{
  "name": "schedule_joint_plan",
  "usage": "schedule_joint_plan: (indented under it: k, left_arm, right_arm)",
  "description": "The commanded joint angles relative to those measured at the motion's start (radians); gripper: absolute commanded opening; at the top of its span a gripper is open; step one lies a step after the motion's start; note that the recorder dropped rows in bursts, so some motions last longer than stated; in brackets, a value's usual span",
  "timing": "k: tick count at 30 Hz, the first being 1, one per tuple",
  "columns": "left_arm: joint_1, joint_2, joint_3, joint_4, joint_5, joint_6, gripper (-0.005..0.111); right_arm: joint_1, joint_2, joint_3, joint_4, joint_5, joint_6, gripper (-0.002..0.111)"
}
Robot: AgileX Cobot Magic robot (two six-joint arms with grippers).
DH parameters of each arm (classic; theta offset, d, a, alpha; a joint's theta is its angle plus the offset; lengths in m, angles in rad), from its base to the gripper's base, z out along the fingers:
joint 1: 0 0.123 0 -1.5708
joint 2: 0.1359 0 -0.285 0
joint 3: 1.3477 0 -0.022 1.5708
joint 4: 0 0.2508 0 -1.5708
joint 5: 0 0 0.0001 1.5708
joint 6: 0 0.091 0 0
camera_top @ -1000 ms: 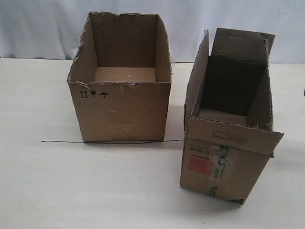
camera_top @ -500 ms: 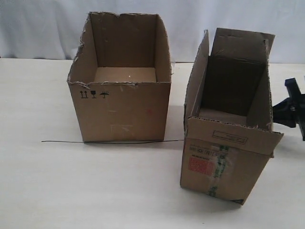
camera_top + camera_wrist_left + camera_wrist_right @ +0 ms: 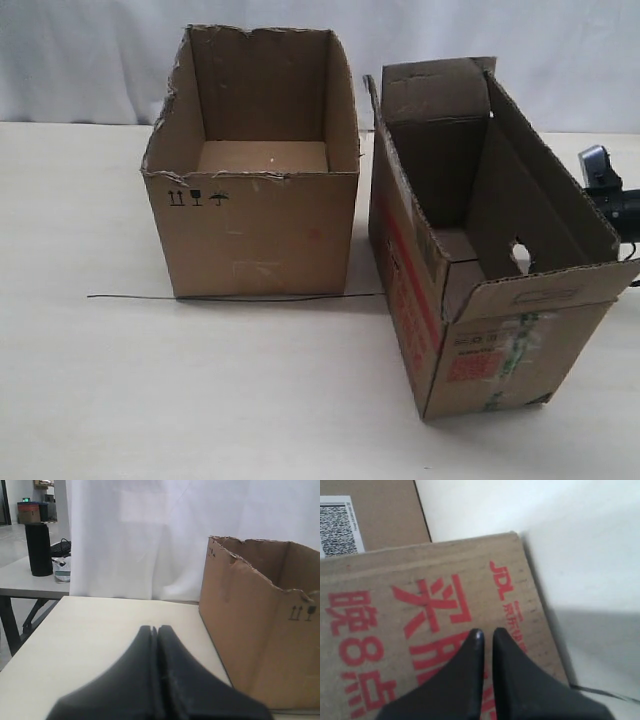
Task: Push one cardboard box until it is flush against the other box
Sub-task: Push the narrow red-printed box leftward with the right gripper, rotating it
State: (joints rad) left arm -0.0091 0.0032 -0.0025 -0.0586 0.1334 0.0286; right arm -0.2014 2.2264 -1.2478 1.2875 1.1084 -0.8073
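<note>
The cardboard box (image 3: 545, 350) and the other box (image 3: 255, 225) are matt brown corrugated card, the latter's top edges ragged and fibrous. Shiny green-striped tape (image 3: 510, 345) crosses the former. The table (image 3: 150, 400) is smooth and pale. The left gripper (image 3: 155, 628) and right gripper (image 3: 486, 632) look like matt black plastic. The curtain (image 3: 90, 60) is white cloth.

Boxes: two, both brown cardboard, both open-topped: tall box (image 3: 500, 340) and wide box (image 3: 255, 230). Black handling symbols (image 3: 197, 198) on wide box: three. Red label (image 3: 472, 366) on tall box: one. Thin dark wire (image 3: 130, 296) on table (image 3: 100, 400): one. Grippers: two, left gripper (image 3: 155, 628) and right gripper (image 3: 487, 631), two black fingers (image 3: 460, 680) each. Second table (image 3: 25, 582), left wrist view: one, carrying one black cylinder (image 3: 39, 549). White curtain (image 3: 90, 60): one.
</note>
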Motion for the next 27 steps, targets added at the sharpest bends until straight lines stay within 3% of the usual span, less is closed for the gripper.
schedule_joint_plan:
  k: [1,13,21,24,27]
  left_arm:
    - [0.004,-0.003,0.002,0.005,-0.005,0.000,0.000]
    - [0.004,-0.003,0.002,0.005,-0.005,0.000,0.000]
    - [0.004,-0.003,0.002,0.005,-0.005,0.000,0.000]
    - [0.004,-0.003,0.002,0.005,-0.005,0.000,0.000]
    - [0.004,-0.003,0.002,0.005,-0.005,0.000,0.000]
  right_arm:
    - [0.007,0.000,-0.009,0.000,-0.013,0.009,0.005]
    - [-0.049,-0.143,-0.004,-0.461,-0.033,0.156,0.005]
    - [-0.182,-0.549,0.077,-0.492,-0.032,0.163,0.005]
    - [-0.153,-0.758,0.173,-0.526,-0.092,0.192,0.005]
    - [-0.072,-0.975,0.293,-0.684,-0.169,0.297,0.005]
